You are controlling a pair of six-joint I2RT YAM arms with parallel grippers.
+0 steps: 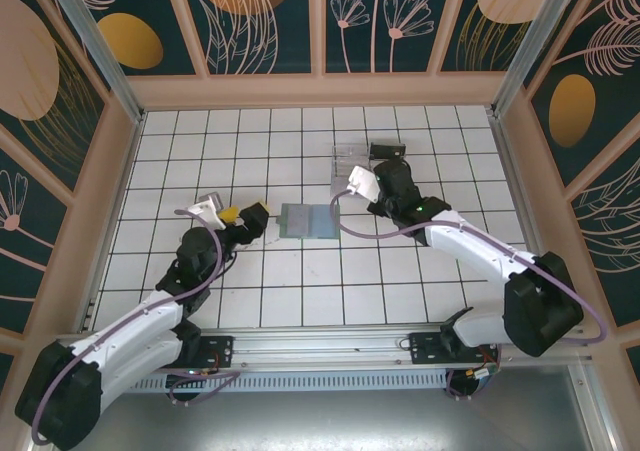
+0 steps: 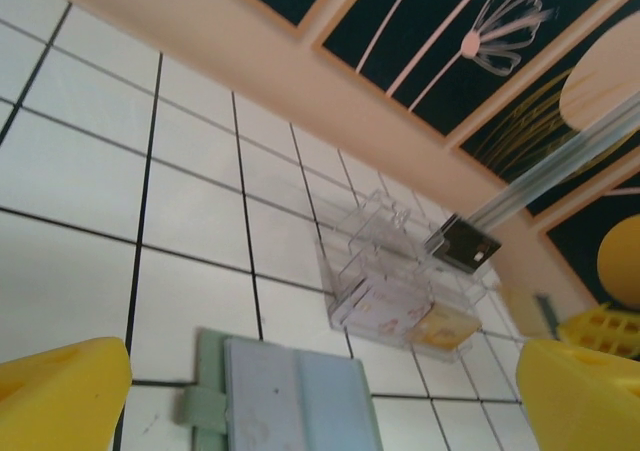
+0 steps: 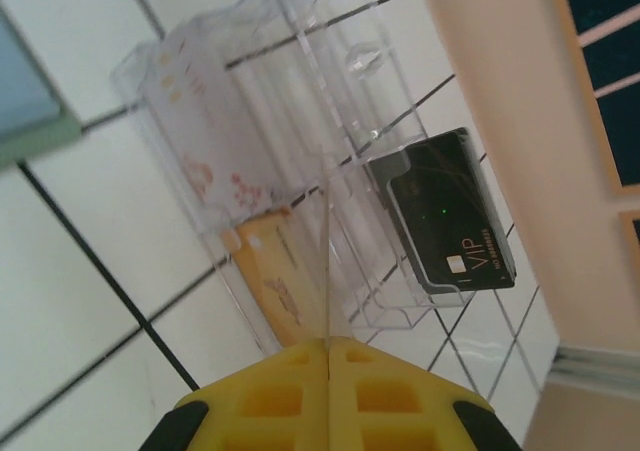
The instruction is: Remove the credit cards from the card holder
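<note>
**Left pincer spread wide at the opened card holder, right pincer closed at the clear tray**

The left pincer (image 1: 262, 219) stands fully open, and its yellow fingers (image 2: 60, 391) frame the grey-green card holder (image 1: 305, 221). The holder lies unfolded and flat on the white tiled tabletop (image 1: 300, 301), just ahead of the fingertips. The right pincer (image 3: 330, 381) is closed, its pads pinching a thin card. Directly in front of it sits a clear plastic tray (image 3: 250, 121) holding patterned cards, with a black VIP card (image 3: 450, 221) at the tray's far side.
</note>
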